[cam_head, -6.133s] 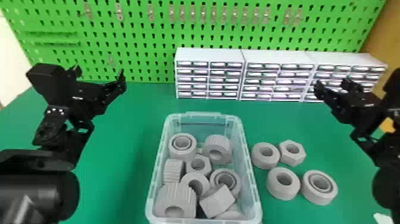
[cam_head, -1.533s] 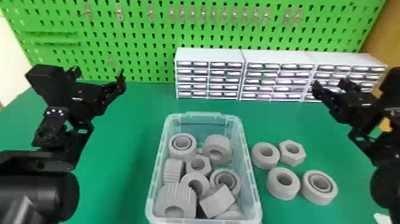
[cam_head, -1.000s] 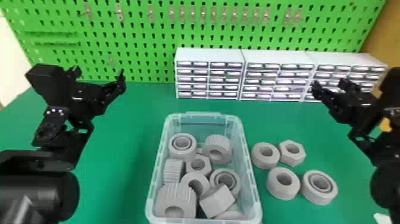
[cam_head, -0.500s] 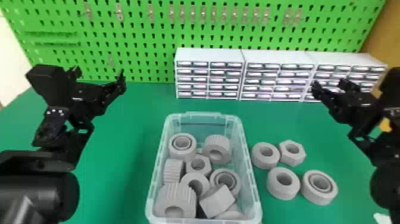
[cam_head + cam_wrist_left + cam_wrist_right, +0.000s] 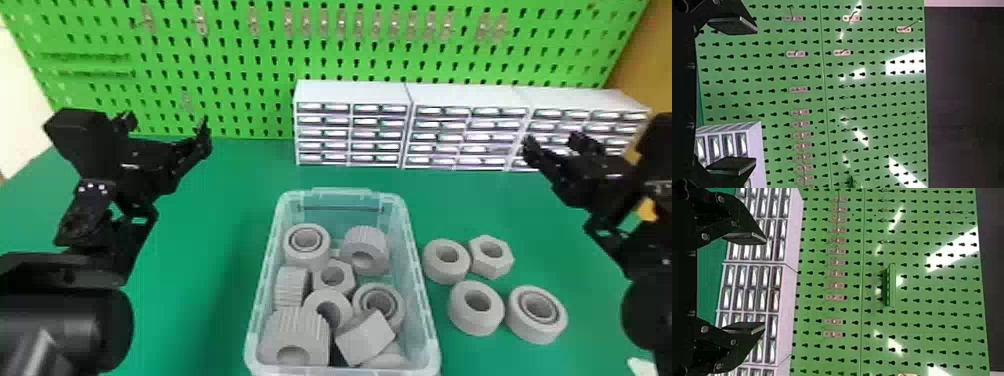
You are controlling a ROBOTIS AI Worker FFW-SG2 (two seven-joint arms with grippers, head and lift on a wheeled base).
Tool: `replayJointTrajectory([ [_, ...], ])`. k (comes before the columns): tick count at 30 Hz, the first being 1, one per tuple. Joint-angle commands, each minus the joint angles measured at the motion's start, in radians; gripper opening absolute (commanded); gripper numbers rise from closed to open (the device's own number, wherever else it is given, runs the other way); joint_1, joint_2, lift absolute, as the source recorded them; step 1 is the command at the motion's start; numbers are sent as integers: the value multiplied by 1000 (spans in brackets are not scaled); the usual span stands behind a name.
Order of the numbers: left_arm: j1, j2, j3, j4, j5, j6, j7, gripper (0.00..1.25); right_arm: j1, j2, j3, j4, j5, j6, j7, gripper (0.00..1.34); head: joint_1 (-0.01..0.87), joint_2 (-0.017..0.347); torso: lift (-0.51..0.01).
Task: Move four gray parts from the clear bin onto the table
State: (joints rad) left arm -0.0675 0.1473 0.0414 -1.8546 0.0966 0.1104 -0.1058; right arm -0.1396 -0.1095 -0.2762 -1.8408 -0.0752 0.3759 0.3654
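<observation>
The clear bin point(image 5: 427, 320) stands at the middle front with several gray parts point(image 5: 334, 277) in it. Four more gray parts lie on the green table to the bin's right: a ring point(image 5: 434, 265), a hex nut point(image 5: 492, 267), another ring point(image 5: 475, 322) and a grooved ring point(image 5: 530, 327). Left of and behind the bin, my left gripper point(image 5: 167, 122) is raised and open. My right gripper point(image 5: 557, 140) is held up at the right, behind the four parts. In the wrist views, the left gripper point(image 5: 756, 98) and right gripper point(image 5: 766, 284) have their fingers wide apart, holding nothing.
White drawer cabinets point(image 5: 350, 92) line the table's back edge, before a green pegboard point(image 5: 240, 60). The green table point(image 5: 215, 210) stretches between the left arm and the bin. A small white object point(image 5: 640, 366) lies at the front right corner.
Against the oldest frame, the right gripper has shifted very slightly left. The left arm, the bin and the gray parts stay where they were.
</observation>
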Motion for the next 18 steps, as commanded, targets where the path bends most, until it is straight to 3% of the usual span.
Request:
replayJointTrajectory([
  [1,0,0,0,0,0,0,0,1135,0,1,2,0,0,0,0,844,678,34,-50],
  [18,0,0,0,0,0,0,0,1135,-2,-1,6,0,-2,0,-5,844,678,34,-50],
])
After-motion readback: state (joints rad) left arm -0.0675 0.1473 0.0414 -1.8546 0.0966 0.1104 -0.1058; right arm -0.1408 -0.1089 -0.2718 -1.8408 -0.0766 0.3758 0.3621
